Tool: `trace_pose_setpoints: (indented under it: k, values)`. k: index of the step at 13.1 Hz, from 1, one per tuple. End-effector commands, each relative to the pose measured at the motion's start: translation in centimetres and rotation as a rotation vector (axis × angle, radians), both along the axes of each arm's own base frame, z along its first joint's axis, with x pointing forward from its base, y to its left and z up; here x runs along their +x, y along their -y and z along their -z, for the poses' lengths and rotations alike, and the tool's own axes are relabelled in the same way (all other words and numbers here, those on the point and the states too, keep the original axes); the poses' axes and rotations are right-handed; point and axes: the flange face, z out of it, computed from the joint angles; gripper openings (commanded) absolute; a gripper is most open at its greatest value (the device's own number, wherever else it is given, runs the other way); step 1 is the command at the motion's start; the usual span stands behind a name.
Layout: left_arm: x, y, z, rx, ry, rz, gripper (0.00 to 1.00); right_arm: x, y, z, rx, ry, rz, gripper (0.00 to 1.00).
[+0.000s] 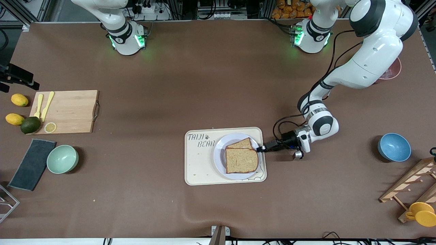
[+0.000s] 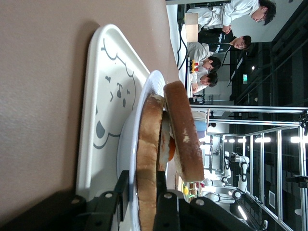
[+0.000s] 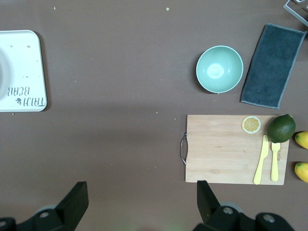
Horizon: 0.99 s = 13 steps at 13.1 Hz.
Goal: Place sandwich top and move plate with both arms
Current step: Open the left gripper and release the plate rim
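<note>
The sandwich top (image 1: 242,160) lies on a second bread slice (image 1: 240,144) on the lavender-grey plate (image 1: 218,156), which sits on the cream bear tray (image 1: 199,163). My left gripper (image 1: 262,148) is at the plate's rim on the left arm's side. In the left wrist view, the left gripper (image 2: 143,175) has one finger under the plate rim (image 2: 144,91) and the other on the lower slice (image 2: 147,159), beneath the sandwich top (image 2: 183,139). My right gripper (image 3: 142,192) is open and empty, high over bare table between the tray (image 3: 21,72) and the cutting board (image 3: 231,149).
Toward the right arm's end are a cutting board (image 1: 64,110) with yellow utensils, lemons and an avocado, a mint bowl (image 1: 62,159) and a dark cloth (image 1: 32,164). Toward the left arm's end are a blue bowl (image 1: 394,147), a wooden rack (image 1: 408,187) and a yellow cup (image 1: 422,213).
</note>
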Motion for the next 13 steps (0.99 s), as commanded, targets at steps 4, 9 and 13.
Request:
trace_pose_setpoints:
  k: [4,9,13]
  values:
    - [-1.7,-4.5,1.4,0.054,-0.023,0.026,0.25,0.0,-0.1,0.5,-0.017,-0.007,0.013,1.00]
    - [-1.4,-6.1,-3.6,0.088,-0.001,0.028,0.19,0.0,-0.3,0.5,-0.017,-0.008,0.008,1.00]
    - [1.1,-7.1,-13.9,0.192,-0.066,0.102,0.18,0.2,-0.2,0.9,-0.018,-0.016,0.005,1.00]
